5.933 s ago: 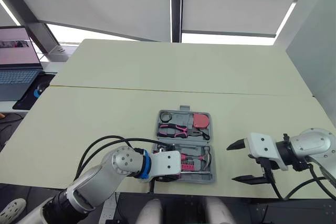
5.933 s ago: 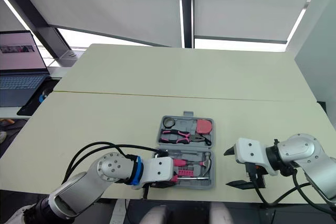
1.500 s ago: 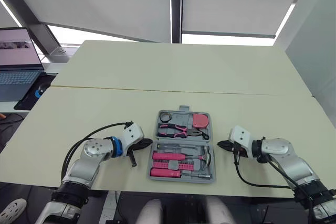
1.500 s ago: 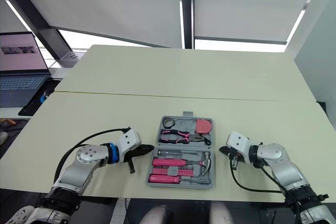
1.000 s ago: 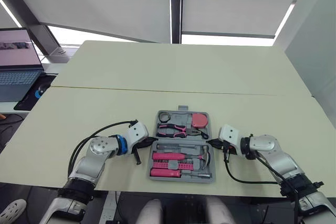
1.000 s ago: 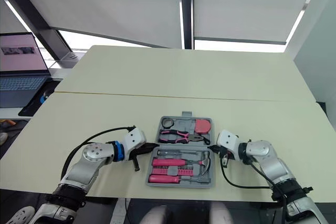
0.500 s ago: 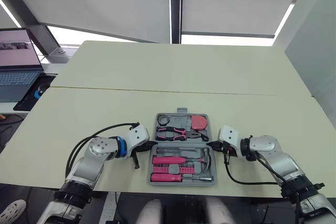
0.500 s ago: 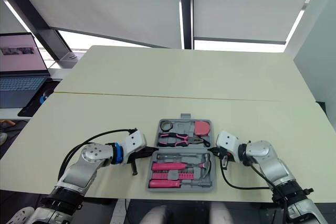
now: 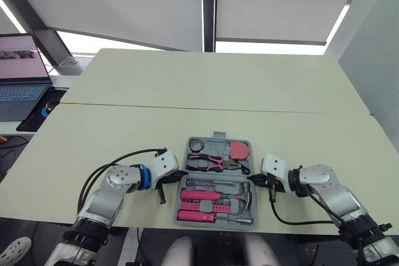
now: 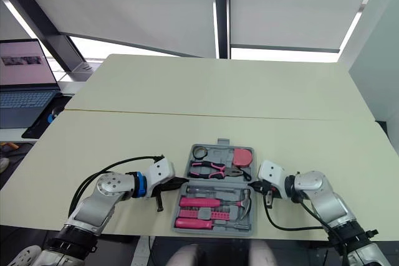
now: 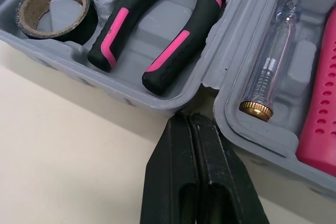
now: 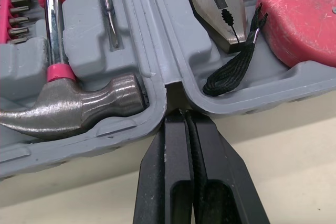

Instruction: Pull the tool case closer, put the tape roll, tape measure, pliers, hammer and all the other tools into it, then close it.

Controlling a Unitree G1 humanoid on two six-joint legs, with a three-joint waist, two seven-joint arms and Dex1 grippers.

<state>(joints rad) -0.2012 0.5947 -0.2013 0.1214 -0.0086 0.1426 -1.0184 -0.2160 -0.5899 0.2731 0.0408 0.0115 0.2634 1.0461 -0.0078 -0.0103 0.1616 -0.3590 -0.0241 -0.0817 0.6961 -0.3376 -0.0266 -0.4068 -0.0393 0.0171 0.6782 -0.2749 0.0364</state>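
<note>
Nearest, at front edge of table [image 9: 187, 91]: tool case [image 12: 92, 40], lid open flat, set between both grippers.

On its L side, L gripper [image 11: 188, 120]: fingers pressed tight together, nothing held, tips poked into hinge notch where the 2 halves meet.

On its R side, R gripper [image 12: 182, 115]: same, fingers clamped together w/ nothing between, tips at opposite hinge notch. Prob touching the rim, hard to tell for sure.

In near half of case:
- hammer [image 12: 73, 106], head just beside R tips, pink grip running toward L.
- bit set [image 12: 13, 3] further in.
- clear tester screwdriver [image 11: 273, 61], brass cap end near L tips.

In far half:
- tape roll [image 11: 79, 27] at L corner.
- pliers [image 11: 113, 38] in middle, handles toward L gripper, nose toward R.
- pinkish-red tape measure [image 12: 299, 19] at R corner, w/ black strap [image 12: 233, 74] trailing from it toward R tips.

Beyond case: bare table stretch w/ seam across. Far L, beside table: laptop [image 9: 19, 73], screen lit. Farthest back: window blinds [image 9: 124, 4], drawn down.
</note>
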